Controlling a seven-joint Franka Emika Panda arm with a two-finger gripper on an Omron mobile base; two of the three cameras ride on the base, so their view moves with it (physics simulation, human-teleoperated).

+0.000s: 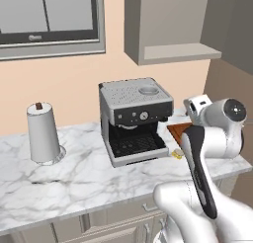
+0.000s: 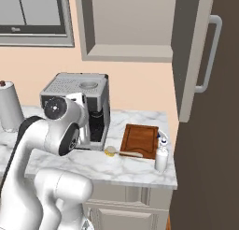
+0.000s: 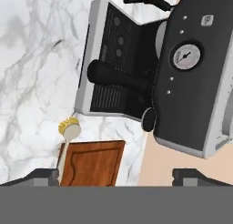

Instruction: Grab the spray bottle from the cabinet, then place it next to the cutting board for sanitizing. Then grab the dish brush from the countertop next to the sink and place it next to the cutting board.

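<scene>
Home kitchen, marble countertop (image 1: 74,187), coffee machine (image 1: 133,121), wall cabinet (image 2: 128,25), paper-towel roll (image 1: 43,133)

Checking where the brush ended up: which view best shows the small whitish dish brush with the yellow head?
The right base view: the dish brush lies whole along the reddish-brown cutting board. The hand view shows head and partial handle; the left base view, a yellow bit.

Silver coffee machine (image 1: 134,119) — paper-towel roll (image 1: 43,133) well left — window (image 1: 49,20) above.
</scene>
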